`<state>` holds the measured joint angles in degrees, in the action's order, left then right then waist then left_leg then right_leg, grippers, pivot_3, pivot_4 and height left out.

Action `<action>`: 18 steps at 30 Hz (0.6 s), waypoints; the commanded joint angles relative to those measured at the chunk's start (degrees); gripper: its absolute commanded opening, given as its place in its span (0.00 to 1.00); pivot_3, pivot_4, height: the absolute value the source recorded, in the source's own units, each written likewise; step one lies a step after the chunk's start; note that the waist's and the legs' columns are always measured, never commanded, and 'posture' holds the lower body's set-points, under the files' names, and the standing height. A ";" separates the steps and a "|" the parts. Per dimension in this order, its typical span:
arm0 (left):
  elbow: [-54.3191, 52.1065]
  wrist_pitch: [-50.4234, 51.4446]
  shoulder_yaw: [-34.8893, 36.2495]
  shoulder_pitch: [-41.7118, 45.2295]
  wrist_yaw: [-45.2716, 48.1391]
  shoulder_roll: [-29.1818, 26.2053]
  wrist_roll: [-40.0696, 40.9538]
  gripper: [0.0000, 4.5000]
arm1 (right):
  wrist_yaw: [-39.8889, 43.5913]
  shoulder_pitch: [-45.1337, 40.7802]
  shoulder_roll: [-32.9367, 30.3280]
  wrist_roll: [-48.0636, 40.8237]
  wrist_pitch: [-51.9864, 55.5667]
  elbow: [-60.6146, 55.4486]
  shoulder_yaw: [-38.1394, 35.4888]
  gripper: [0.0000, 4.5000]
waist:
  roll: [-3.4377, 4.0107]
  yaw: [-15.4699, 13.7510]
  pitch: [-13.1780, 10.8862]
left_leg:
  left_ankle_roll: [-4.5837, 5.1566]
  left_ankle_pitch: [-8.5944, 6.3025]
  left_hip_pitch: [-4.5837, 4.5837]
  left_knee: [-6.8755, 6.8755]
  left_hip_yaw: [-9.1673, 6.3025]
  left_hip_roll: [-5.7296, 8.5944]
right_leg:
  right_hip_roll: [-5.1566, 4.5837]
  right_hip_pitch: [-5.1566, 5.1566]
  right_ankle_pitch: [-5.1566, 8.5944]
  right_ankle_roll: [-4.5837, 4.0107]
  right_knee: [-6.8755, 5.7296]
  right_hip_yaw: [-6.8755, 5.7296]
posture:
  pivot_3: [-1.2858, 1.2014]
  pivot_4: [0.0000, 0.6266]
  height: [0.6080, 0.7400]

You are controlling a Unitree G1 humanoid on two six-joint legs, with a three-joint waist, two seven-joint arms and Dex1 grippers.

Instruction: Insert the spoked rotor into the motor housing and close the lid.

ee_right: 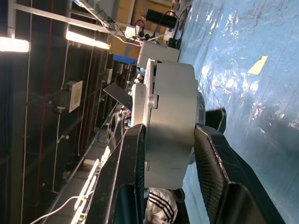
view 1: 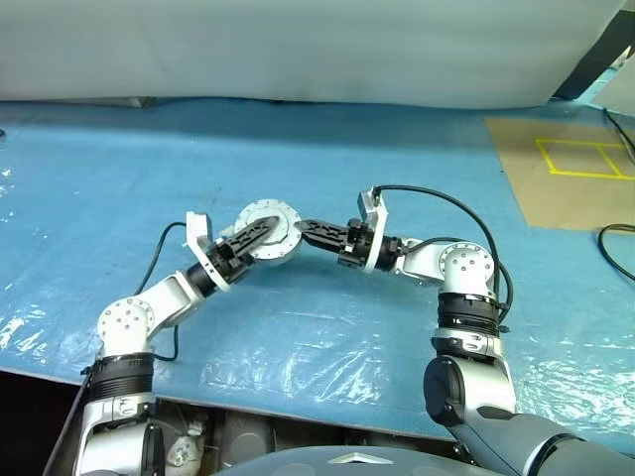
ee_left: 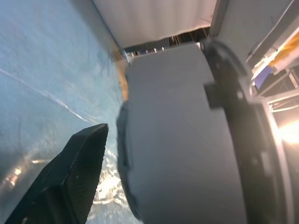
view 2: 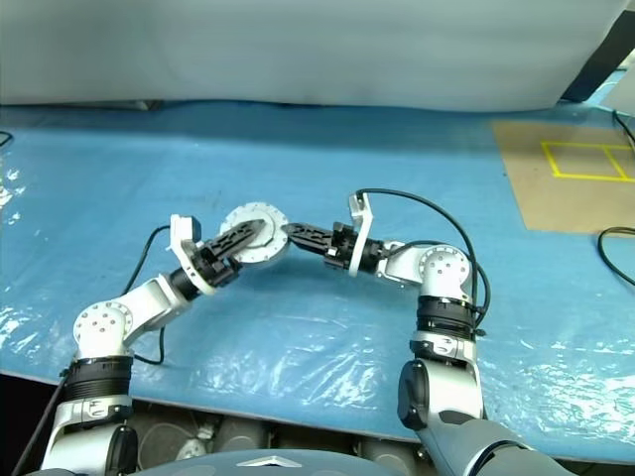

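R gripper [view 1: 303, 227] clamps motor housing [view 1: 270, 232]; L gripper [view 1: 266, 227] at it.

Both arms are silver-grey with round, bolt-dotted joints and black ribbed bands. Each wrist carries a white plate ahead of a black claw, left claw [view 1: 260, 232] and right claw [view 1: 310, 230], with ridged fingers. Black cables loop from the wrists.
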<state>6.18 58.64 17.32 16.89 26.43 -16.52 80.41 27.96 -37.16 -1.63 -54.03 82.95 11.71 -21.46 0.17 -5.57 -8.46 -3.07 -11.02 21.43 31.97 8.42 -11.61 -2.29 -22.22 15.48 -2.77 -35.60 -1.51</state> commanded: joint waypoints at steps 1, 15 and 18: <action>-1.56 -0.82 0.81 -0.20 0.33 -0.04 -1.29 0.73 | 1.01 -0.43 0.87 -3.53 -0.01 -1.85 -0.53 0.27 | 0.00 0.00 0.00 | 0.00 0.00 0.00 0.00 0.00 0.00 | 0.00 0.00 0.00 0.00 0.00 0.00 | 0.52 0.24 1.00; -0.61 -2.11 -0.40 0.54 1.02 1.11 -7.11 0.61 | -4.70 0.91 2.65 -0.50 -5.31 -3.33 -1.53 0.42 | -0.01 0.01 -0.01 | 0.00 0.00 0.00 0.08 -0.01 -0.01 | -0.01 0.00 0.00 0.01 -0.06 0.00 | 0.52 0.24 1.00; 0.89 -4.75 0.89 1.88 0.39 2.01 -8.81 0.61 | -3.23 0.91 1.97 -2.80 -2.99 -2.83 -1.18 0.64 | -0.01 0.02 -0.01 | 0.00 0.00 0.00 0.16 -0.01 -0.02 | -0.02 0.01 -0.02 0.03 -0.11 0.01 | 0.52 0.24 1.00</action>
<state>6.90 56.19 16.94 17.81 27.27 -14.57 72.84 22.63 -35.22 0.30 -53.12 78.96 11.44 -22.73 0.16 -5.55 -8.47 -3.07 -11.02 21.44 32.13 8.41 -11.62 -2.31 -22.20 15.45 -2.73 -35.69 -1.50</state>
